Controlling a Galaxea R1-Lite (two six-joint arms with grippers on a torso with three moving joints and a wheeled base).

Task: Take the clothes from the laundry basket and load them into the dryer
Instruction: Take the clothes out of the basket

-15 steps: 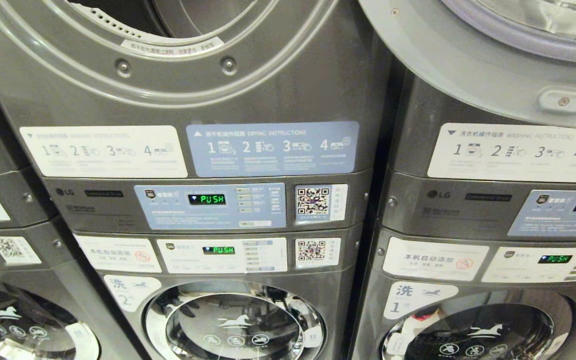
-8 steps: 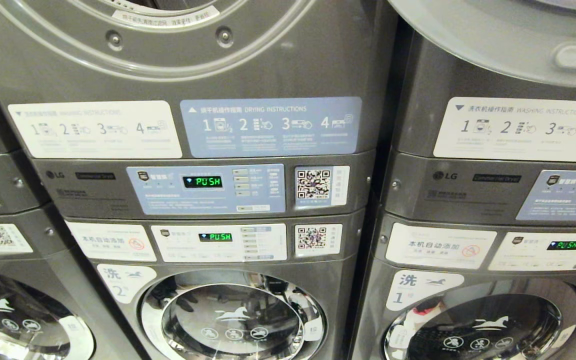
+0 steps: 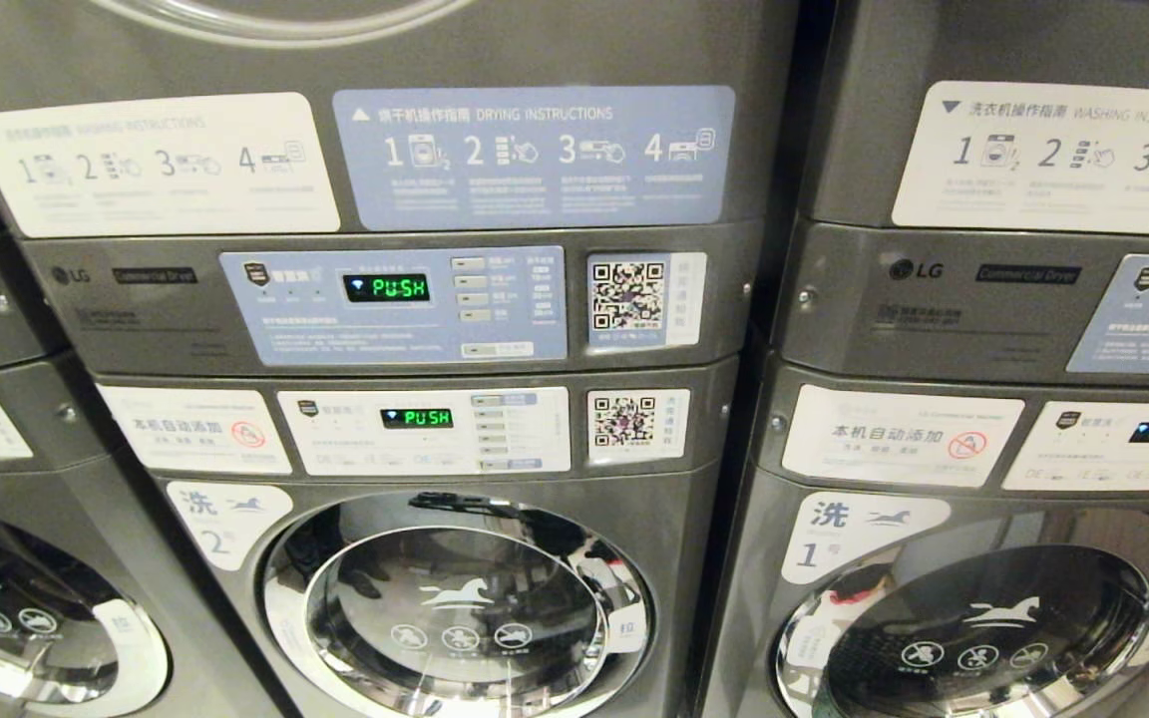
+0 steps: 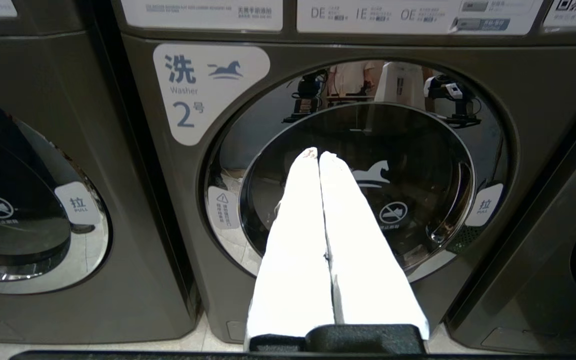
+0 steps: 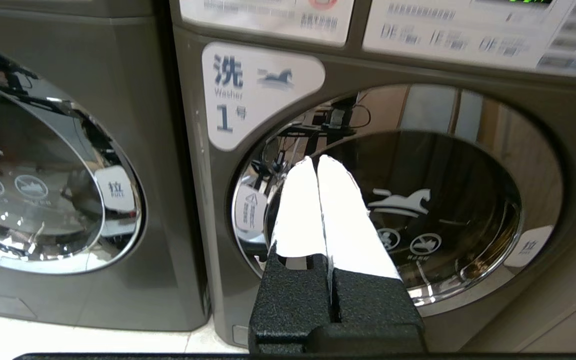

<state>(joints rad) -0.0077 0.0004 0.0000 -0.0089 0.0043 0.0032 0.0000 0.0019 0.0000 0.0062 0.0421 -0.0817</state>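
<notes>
Head view: stacked grey machines fill the frame. Centre stack has the blue drying-instructions label (image 3: 533, 157) at upper centre, the dryer control panel (image 3: 395, 304) beneath it, and the door of washer 2 (image 3: 455, 608) at lower centre. Washer 1 door (image 3: 983, 628) sits at lower right. Only the bottom arc of the dryer door ring (image 3: 285, 22) shows, at the top edge, so I cannot tell whether that dryer stands open.

No laundry basket and no clothes appear in any view; their position cannot be stated.

Left hand (image 4: 319, 154): white fingers pressed together, empty, pointing at the washer 2 door, apart from it. Right hand (image 5: 317, 160): fingers likewise together, empty, facing the washer 1 door (image 5: 398, 200), not touching.

Judgement: step in hand is locating the basket, nothing loaded yet. To do it well:
- bring the view low enough to find the basket before moving either arm;
- open one hand before reaching in;
- grip a garment at a bunched fold, so it lifts whole;
- keep the target straight: dryer above the panels, not the washer doors below.
</notes>
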